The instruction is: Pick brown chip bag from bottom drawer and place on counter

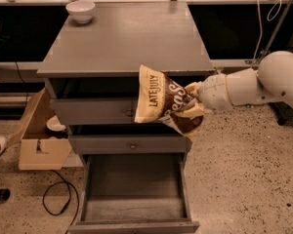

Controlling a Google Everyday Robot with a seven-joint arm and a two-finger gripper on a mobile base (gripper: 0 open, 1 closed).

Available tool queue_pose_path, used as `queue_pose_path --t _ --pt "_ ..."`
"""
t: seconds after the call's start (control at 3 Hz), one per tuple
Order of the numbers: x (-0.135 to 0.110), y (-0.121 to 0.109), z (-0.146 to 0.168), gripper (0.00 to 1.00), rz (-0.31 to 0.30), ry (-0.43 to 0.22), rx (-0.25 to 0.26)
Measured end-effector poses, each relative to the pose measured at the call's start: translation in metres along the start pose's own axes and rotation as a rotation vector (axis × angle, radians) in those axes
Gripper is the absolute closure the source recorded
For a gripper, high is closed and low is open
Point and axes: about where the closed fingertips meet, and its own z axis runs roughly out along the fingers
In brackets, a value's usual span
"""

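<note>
While the chip bag (158, 99) hangs in the air before the counter's (122, 38) front edge, the thing that matters for the next move is height. Most of the bag sits below the level of the counter, and only its upper left corner reaches about as high as that edge. The gripper (194, 101) is clenched on the bag's right end, off the counter's front right corner and a little below it. It reaches in from the right on the robot's only arm (254, 84).

From the gripper the bag sticks out to the left and slightly upward, so its long axis runs roughly sideways along the counter's front edge, tipped down toward the gripper. Its free end, with the lettering, is the part farthest from the grasp and nearest the middle of the front edge. A crumpled dark corner droops under the gripper.

The bottom drawer (132, 189) stands pulled out well below the counter, and the bag is clear of it, so the lift-out looks done. I judge that what remains is to raise the bag above the edge, carry it back over the counter and let go. The free end could catch the overhang if it goes in too low. A bowl (80, 9) sits at the counter's far left corner, well apart from the bag.
</note>
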Motion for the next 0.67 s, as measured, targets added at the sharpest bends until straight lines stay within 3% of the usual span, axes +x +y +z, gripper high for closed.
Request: queue_pose_path --t 0.33,0.67 --pt "-0.006 -0.009 -0.006 1.0 -0.012 0.007 0.018" --pt "-0.034 -0.062 -0.053 1.0 -0.066 0.141 0.09"
